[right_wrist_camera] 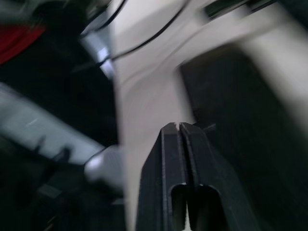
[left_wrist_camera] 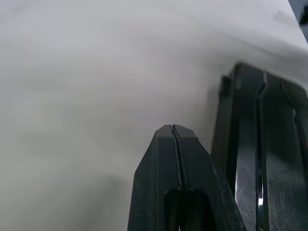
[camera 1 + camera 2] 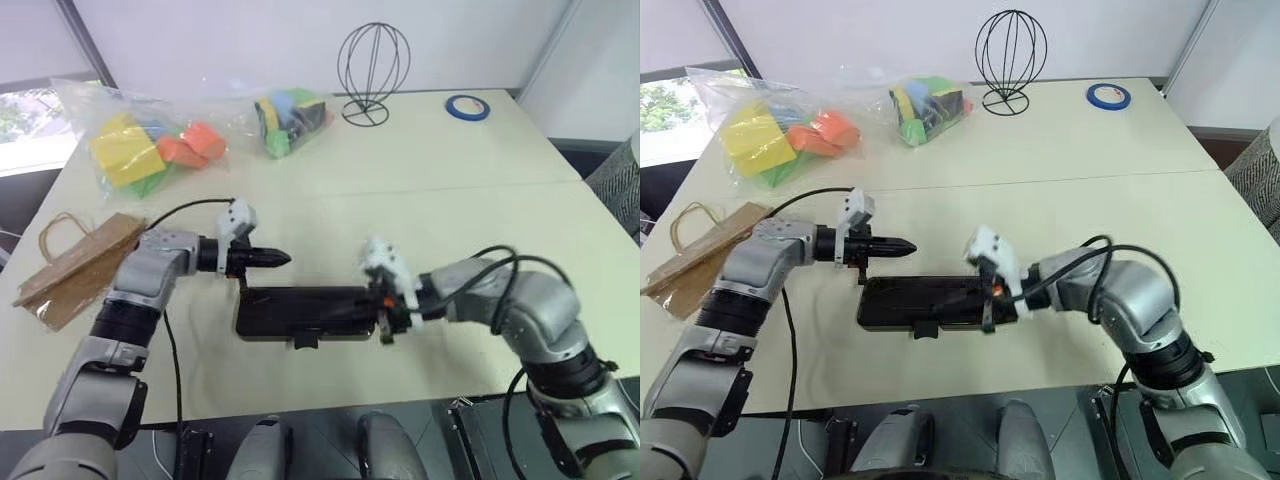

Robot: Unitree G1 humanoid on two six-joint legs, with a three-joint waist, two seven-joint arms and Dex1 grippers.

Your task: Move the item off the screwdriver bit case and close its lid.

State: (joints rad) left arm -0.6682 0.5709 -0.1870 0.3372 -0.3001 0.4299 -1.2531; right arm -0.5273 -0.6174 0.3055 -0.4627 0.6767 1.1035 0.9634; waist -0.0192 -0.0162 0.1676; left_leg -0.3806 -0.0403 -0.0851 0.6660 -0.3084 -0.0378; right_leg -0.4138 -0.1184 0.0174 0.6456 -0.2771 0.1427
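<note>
Grippers meet over the closed screwdriver bit case (image 3: 305, 312) near the front edge of the cream table (image 3: 420, 200), its glossy dark lid (image 3: 930, 297) down so the rows of bits are hidden. The left gripper (image 3: 283, 259), fingers pressed together and holding nothing, hovers just past the case's left end; the right gripper (image 3: 386, 322), likewise closed and empty, sits at the case's right end, though whether it touches the plastic is hard to make out. The right wrist view is smeared with blur. The brown paper bag (image 3: 80, 268) lies well apart at the table's left edge, one corner cut off by the left arm. Toward the far edge rest two clear bags of foam blocks (image 3: 150, 145), a black wire stand (image 3: 372, 70) and a roll of blue tape (image 3: 467, 107). No label or writing can be read anywhere.
</note>
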